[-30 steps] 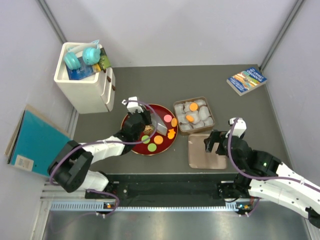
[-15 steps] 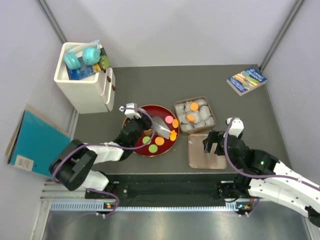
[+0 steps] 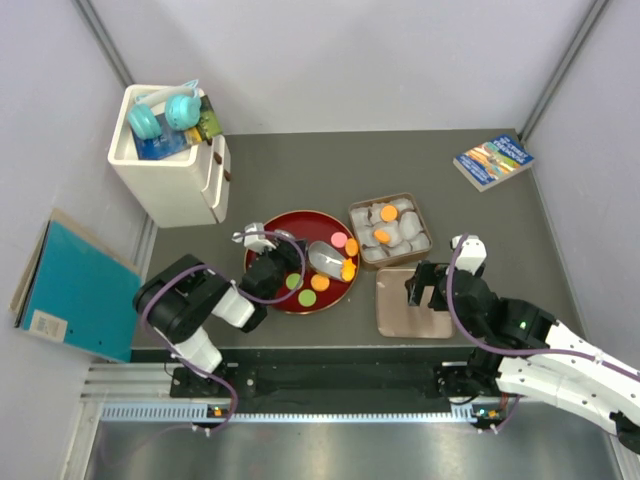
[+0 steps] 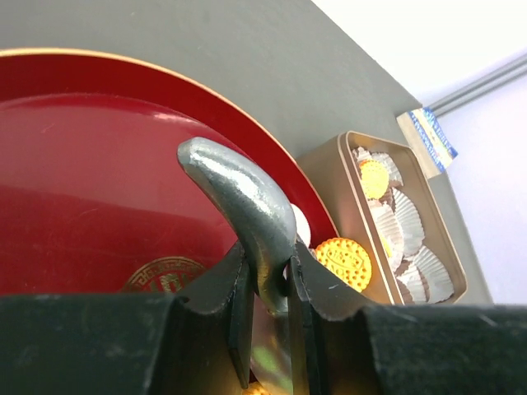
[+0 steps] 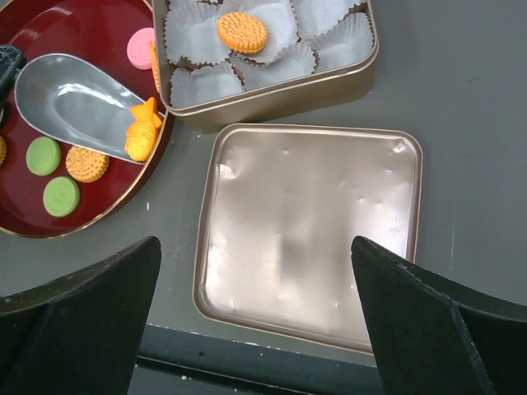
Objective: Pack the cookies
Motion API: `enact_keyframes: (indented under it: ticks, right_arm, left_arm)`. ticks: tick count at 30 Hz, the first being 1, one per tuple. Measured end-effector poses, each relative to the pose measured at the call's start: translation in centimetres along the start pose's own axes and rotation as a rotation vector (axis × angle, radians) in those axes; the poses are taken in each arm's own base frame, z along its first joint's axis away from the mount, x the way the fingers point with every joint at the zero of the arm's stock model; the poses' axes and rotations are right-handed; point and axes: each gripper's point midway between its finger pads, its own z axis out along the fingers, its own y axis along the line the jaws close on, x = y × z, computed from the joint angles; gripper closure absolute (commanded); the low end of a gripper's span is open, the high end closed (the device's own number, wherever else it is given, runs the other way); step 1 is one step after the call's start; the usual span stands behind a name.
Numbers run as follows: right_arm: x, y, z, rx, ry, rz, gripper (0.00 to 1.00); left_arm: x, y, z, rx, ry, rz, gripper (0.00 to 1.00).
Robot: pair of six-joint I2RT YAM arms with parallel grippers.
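We see the left arm (image 3: 185, 300) folded tightly near its base, elbow out to the left, so that the left gripper (image 3: 268, 272) sits low over the left part of the red plate (image 3: 285, 225). Its jaws are clenched on the curved handle of a metal scoop (image 3: 325, 260); in the left wrist view both fingers (image 4: 218, 288) press the handle from two sides. The scoop's bowl lies on the plate and points towards the lid of the brown box (image 3: 352, 215) of white paper cups (image 3: 405, 222). An orange fish-shaped cookie (image 5: 142, 127) is at the lip of the scoop, on the side next to the box; we cannot tell if it rests in the scoop or on the plate. On the plate lie also a pink cookie (image 5: 142, 48), two green cookies (image 5: 43, 155) and round orange cookies (image 5: 86, 163); two orange cookies (image 3: 388, 213) are in the cups. The right arm (image 3: 520, 330) reaches in from the lower right and holds the right gripper (image 3: 423, 287) above the box lid (image 3: 412, 310), which lies flat just beside the box; these jaws are spread wide and grasp nothing. In the left wrist view the gripper's body hides the scoop's bowl and cuts off the plate's gold emblem (image 4: 165, 276); in the right wrist view the right fingers (image 5: 74, 313) are dark and blurred at the lower corners
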Motion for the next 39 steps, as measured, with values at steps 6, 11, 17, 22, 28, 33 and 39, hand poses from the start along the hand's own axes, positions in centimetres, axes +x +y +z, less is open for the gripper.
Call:
enact_keyframes:
  ticks: [6,11,17,22,28,33,39]
  right_arm:
    - [0.0,0.0,0.0,0.000,0.000,0.000,0.02]
    - [0.0,0.0,0.0,0.001,0.001,-0.001,0.02]
    - [0.0,0.0,0.0,0.001,0.001,-0.001,0.02]
    - [0.2,0.0,0.1,0.006,0.007,-0.007,0.02]
    - [0.1,0.0,0.2,0.005,0.006,-0.006,0.02]
    - [0.1,0.1,0.2,0.003,0.004,-0.004,0.02]
    - [0.1,0.1,0.2,0.003,0.004,-0.004,0.02]
  left_arm:
    - [0.9,1.8,-0.6,-0.035,-0.020,-0.102,1.00]
    - [1.0,2.6,-1.3,-0.052,-0.031,-0.163,1.00]
    - [0.3,2.1,-1.7,-0.034,-0.038,-0.151,1.00]
    - [-2.2,0.4,-2.1,0.002,-0.066,-0.029,1.00]
    - [-7.4,-4.4,-2.1,0.085,-0.165,0.078,1.00]
    - [-9.3,-5.9,-2.2,0.089,-0.181,0.137,1.00]
    - [-9.5,-7.9,-0.4,0.106,-0.140,0.147,1.00]
